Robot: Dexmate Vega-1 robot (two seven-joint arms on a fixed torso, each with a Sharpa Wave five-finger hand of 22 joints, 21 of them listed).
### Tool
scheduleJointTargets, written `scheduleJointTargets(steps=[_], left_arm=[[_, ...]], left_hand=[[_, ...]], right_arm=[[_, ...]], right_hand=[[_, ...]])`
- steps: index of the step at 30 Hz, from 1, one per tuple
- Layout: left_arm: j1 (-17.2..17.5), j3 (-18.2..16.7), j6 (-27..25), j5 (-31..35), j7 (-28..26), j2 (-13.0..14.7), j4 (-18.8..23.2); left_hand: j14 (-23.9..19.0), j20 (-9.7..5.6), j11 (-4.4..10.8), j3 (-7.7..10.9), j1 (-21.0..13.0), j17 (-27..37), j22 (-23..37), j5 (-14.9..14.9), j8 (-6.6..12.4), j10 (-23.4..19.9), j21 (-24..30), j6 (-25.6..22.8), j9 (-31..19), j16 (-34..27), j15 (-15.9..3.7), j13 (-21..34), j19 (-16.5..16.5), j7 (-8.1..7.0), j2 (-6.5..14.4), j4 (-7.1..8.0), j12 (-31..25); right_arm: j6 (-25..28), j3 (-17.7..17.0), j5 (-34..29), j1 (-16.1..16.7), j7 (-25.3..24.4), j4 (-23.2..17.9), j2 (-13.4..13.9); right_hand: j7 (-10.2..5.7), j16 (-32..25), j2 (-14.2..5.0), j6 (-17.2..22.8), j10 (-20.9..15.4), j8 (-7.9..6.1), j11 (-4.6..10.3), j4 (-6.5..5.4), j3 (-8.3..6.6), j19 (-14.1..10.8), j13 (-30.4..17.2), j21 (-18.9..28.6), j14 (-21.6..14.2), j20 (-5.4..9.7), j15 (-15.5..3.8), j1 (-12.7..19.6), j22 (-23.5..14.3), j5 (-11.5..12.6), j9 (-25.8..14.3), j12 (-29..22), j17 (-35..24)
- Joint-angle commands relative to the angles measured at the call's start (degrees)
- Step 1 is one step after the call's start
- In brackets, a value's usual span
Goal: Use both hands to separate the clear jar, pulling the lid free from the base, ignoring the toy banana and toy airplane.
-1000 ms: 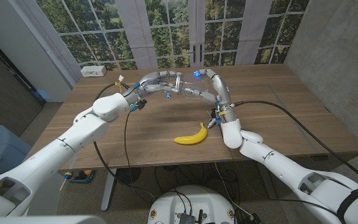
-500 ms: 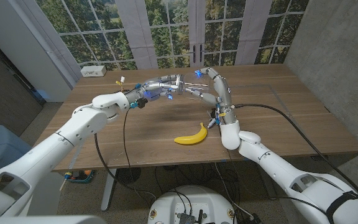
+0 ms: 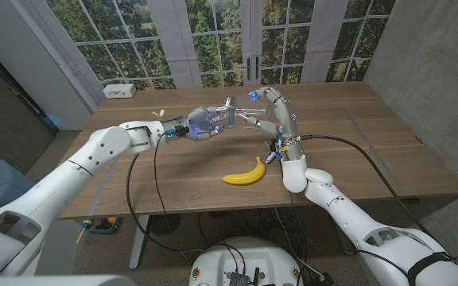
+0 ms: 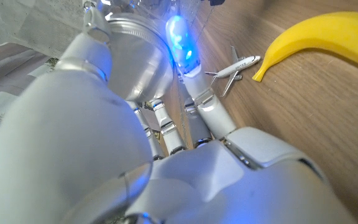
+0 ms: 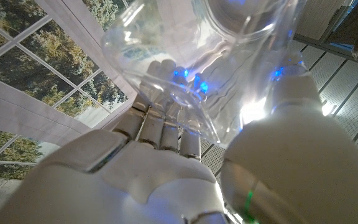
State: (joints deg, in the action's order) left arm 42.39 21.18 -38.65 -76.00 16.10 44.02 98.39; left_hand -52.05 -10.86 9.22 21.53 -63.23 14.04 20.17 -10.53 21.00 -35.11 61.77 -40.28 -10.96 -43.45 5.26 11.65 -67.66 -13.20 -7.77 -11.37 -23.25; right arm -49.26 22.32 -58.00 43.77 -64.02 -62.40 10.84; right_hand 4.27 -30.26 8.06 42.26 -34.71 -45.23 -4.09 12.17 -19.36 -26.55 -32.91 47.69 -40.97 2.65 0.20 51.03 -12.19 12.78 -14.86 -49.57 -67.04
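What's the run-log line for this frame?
left hand: grips lid | right hand: grips clear jar | jar: held above table | banana: untouched

Backdrop printed with windows (image 3: pixel 237 40) | soft shadows on the table (image 3: pixel 372 135) | wrist views blurred close-up | blue glare on the clear jar (image 5: pixel 229 62)

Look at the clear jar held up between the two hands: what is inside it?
Through the clear jar wall, the right wrist view shows only the right hand fingers and blue light glints; no contents are visible. The left hand covers the lid end, so that part stays unseen.
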Motion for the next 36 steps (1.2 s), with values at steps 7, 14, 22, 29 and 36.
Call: scheduleJointTargets(steps=[7,14,22,29,36], left_arm=[[-3.57,1.7,-9.63,-5.66,0.79,1.25,-0.72],[-3.78,2.2,-8.92,-3.77,1.83,1.75,-0.03],[11.73,-2.88,25.82,25.32,-15.98,3.12,14.69],[16.6,-1.95,45.61,44.73,-24.26,-1.14,12.6],[17.19,-1.8,48.36,51.32,-27.25,-2.22,11.74]], left_hand=[[-29.9,-1.08,-9.18,23.94,43.06,-0.05,5.34,-2.45,15.87,-47.05,5.73,-27.92,-26.42,-14.86,-16.48,-1.19,0.82,22.87,18.26,22.6,-24.98],[-29.74,-1.2,-9.14,24.99,51.62,0.05,8.51,-2.98,17.66,-47.08,7.19,-29.57,-26.59,-19.91,-16.37,-1.06,0.69,22.73,17.71,22.52,-29.85],[-25.36,-0.8,-5.69,23.29,62.21,-4.45,-1.38,-1.05,8.61,-34.34,2.85,-14.47,-18.6,-11.32,-17.29,2.16,5.56,22.8,10.54,18.22,-22.0],[14.44,12.74,-11.18,23.95,60.28,-3.11,-9.15,0.33,-6.38,2.62,-7.57,18.09,-12.16,12.9,-9.75,1.8,39.66,16.11,6.65,4.21,-0.76],[34.42,17.02,-10.9,20.81,50.01,-2.91,-9.9,0.81,-10.29,24.46,-16.88,38.0,-5.28,24.13,-6.99,0.64,54.61,12.54,3.7,0.56,10.67]], right_arm=[[0.33,-1.9,-1.72,1.09,0.02,-1.15,-0.7],[0.35,-2.24,-1.88,1.1,0.02,-0.71,-0.93],[0.87,-1.29,-0.56,0.57,0.02,-0.14,-0.4],[1.42,-0.34,0.71,0.29,0.02,0.06,0.11],[1.69,-0.15,1.38,0.55,0.02,-0.45,0.54]], right_hand=[[-8.34,0.27,-15.06,8.68,-16.01,-0.36,15.79,-3.47,-3.57,0.54,-17.24,0.82,-4.73,3.3,-12.97,4.79,-0.12,0.14,-6.85,0.08,-0.32],[-8.27,0.41,-15.11,8.74,-16.04,-0.38,15.77,-3.42,-3.61,0.64,-17.18,1.15,-4.73,3.26,-12.97,4.88,-0.07,0.12,-6.82,0.27,-0.44],[-8.27,0.49,-15.09,8.74,-16.08,-0.43,15.73,-3.42,-3.58,0.78,-17.36,1.5,-4.85,3.26,-12.99,4.89,0.0,0.09,-6.85,0.32,-0.59],[-8.25,0.53,-15.02,8.86,-16.19,-0.42,15.79,-3.43,-3.54,0.77,-17.41,1.77,-4.94,3.33,-12.93,4.85,0.05,0.07,-6.73,0.37,-0.68],[-8.34,0.64,-15.04,8.79,-16.27,-0.49,15.83,-3.48,-3.52,0.84,-17.43,2.07,-5.06,3.31,-12.93,4.79,0.1,0.06,-6.86,0.49,-0.73]])
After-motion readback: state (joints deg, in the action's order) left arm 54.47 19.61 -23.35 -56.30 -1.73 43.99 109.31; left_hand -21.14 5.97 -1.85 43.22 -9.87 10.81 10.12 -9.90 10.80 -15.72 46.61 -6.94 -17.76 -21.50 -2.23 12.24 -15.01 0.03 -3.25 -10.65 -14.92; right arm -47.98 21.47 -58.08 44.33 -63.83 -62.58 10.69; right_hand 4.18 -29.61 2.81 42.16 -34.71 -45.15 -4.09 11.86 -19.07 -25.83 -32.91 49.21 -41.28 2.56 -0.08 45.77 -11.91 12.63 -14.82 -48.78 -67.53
